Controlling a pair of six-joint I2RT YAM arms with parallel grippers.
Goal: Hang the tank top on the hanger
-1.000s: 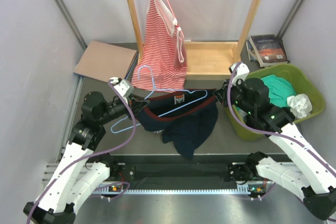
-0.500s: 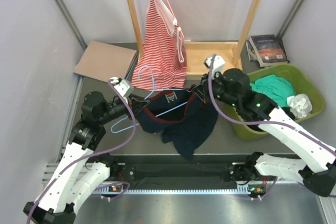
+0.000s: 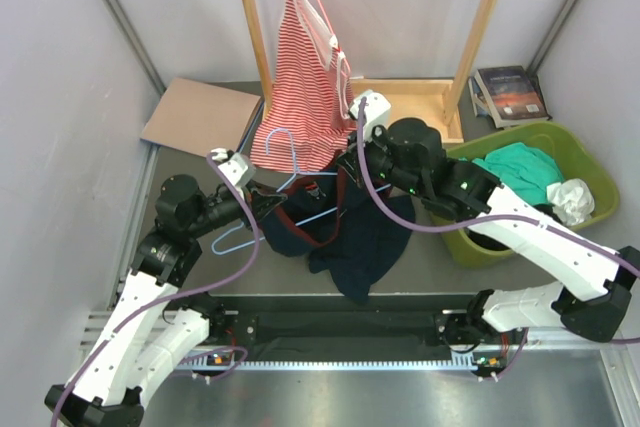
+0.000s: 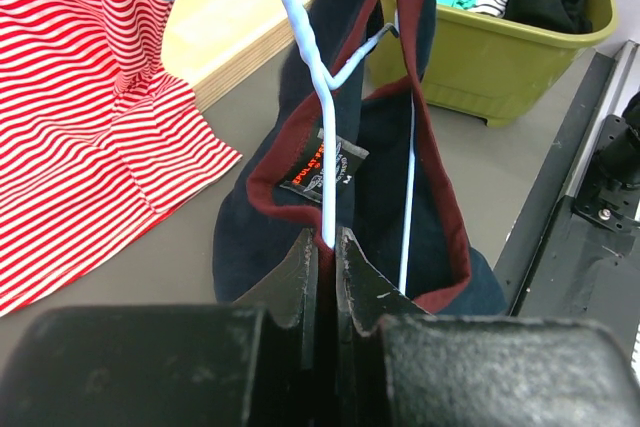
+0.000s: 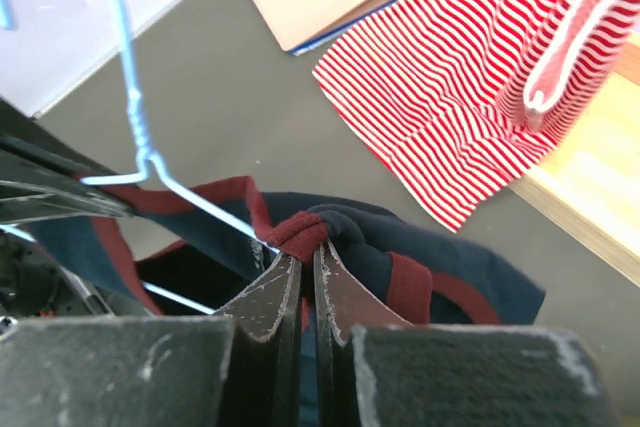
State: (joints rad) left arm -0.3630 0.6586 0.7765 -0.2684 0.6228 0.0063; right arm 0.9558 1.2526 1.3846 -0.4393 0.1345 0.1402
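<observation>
The dark navy tank top (image 3: 360, 242) with dark red trim hangs above the table between my arms. The light-blue wire hanger (image 3: 303, 217) runs through its neck opening, with the hook (image 3: 283, 139) toward the striped top. My left gripper (image 3: 262, 209) is shut on the hanger wire (image 4: 300, 37) and on the red trim where the wire meets my fingertips (image 4: 303, 247). My right gripper (image 3: 345, 169) is shut on a fold of the tank top (image 5: 420, 247), holding the red trim and navy cloth beside the hanger's shoulder (image 5: 190, 192).
A red-and-white striped tank top (image 3: 310, 77) hangs from a wooden rack (image 3: 250, 27) with its hem just behind the hanger. A green bin (image 3: 592, 162) of clothes stands at the right, books (image 3: 510, 92) behind it. A cardboard sheet (image 3: 200, 112) lies at the back left.
My right gripper has moved left and back with the tank top's strap, from beside the green bin to mid-table. The neck opening has narrowed. My left gripper has stayed put.
</observation>
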